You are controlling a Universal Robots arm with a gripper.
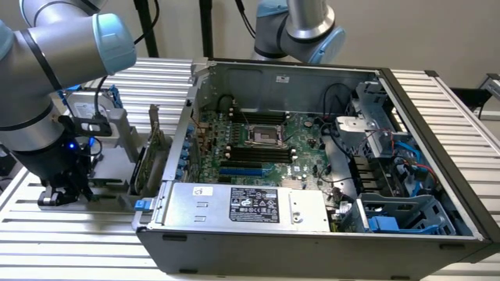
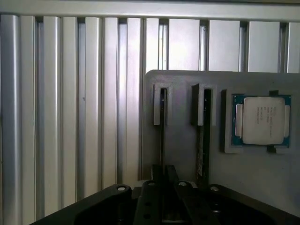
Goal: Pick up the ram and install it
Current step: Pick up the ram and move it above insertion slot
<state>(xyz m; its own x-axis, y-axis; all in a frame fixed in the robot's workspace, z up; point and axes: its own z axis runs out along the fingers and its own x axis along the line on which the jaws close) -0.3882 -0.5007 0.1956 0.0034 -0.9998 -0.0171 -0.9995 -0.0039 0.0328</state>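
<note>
My hand (image 2: 164,176) hangs over one end of the ram (image 2: 162,122), on edge along its holder (image 2: 183,140) slot; whether I grip it, I cannot tell.

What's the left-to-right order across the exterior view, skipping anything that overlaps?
gripper → green expansion card → CPU socket on the motherboard → drive cage with a blue part inside

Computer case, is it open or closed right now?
Open. The case lies on its side with no side panel over it, so the motherboard and power supply inside are in plain sight.
</note>
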